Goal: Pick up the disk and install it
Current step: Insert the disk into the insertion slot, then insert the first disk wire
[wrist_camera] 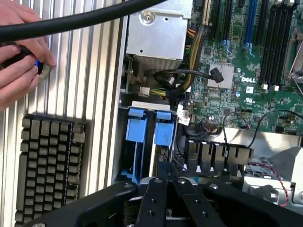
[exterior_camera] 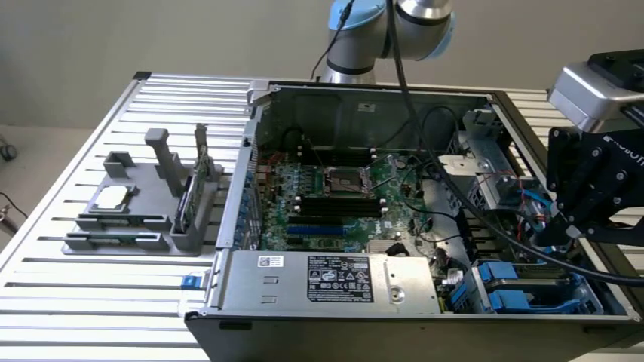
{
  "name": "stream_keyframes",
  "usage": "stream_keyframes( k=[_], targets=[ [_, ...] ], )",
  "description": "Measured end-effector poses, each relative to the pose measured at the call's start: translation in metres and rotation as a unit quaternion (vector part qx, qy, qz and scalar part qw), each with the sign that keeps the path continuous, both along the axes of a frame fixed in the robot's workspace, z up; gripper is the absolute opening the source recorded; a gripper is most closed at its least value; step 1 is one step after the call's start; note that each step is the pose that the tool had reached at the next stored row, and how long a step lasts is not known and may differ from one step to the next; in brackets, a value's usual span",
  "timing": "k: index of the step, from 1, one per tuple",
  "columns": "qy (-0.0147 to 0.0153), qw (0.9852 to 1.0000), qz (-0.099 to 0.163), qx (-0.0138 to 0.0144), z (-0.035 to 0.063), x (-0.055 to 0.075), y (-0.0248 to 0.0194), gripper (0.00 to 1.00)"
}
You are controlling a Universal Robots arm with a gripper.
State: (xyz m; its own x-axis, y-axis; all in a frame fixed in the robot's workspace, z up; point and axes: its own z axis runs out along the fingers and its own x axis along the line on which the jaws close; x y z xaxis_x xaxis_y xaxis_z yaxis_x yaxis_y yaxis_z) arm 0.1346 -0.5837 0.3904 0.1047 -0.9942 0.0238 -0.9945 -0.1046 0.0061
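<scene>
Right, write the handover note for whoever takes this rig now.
Claw: shut, nothing seen held, poised over the drive bay.
Job's things: two blue-railed units stand in that bay. Which one is the disk cannot be told.
Done: pickup and carry look finished.
Left: full seating is unconfirmed.
Note: a person's hands hold a small dark object near a keyboard.
</scene>
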Motion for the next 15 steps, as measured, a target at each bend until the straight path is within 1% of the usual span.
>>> stream_keyframes(
  k=[15],
  targets=[
    [0.0000,1.0000,0.000,-0.0002,0.0001,-0.0002,0.0000,0.11]
  ],
)
